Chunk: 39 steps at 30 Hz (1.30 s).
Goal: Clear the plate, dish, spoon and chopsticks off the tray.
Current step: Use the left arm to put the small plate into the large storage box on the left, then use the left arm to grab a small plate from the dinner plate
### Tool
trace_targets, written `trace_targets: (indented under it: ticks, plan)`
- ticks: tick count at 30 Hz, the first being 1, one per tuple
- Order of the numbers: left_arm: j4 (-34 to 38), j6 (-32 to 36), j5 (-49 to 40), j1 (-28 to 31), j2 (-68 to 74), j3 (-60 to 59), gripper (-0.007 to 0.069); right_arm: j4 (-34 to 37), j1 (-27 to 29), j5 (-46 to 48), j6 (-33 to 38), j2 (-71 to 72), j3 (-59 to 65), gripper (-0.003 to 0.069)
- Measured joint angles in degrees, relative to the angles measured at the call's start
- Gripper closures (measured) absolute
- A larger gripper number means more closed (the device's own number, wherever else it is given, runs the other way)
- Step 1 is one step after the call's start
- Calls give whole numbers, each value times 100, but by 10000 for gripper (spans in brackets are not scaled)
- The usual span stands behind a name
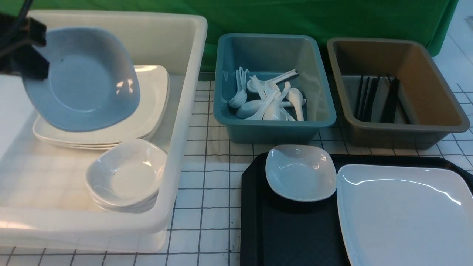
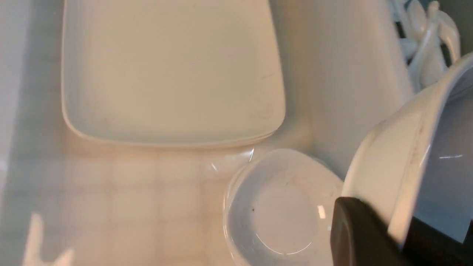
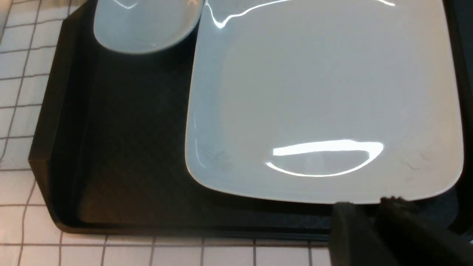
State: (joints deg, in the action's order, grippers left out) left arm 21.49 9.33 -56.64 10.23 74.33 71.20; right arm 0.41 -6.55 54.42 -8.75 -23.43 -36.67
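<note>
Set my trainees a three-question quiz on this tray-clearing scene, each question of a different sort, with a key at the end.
1. True or false: the spoons lie in the brown tub.
2. The lifted dish in the left gripper hangs over which tub? A) white B) blue C) brown
3. Name the two pieces that sit on the tray.

Key
1. False: the spoons lie in the blue tub.
2. A: the white tub, above its stacked plates and dishes.
3. The small dish and the plate.
</note>
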Motion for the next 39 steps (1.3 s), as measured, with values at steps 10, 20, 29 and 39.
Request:
trace_targets:
  ticks: [10,20,29,39]
  plan:
    - [847,45,704,164,1117,-1209,615,0,0,-263,0,0,0,486]
    - [516,51,587,164,1480,-1214,494,0,0,-298,-3,0,0,481]
    - [524,51,140,164,1455,-929,197,0,0,-298,-7,0,0,480]
    - [1696,252,-1124,-286,1404,1127,273,0,0,-519,-7,0,0,465]
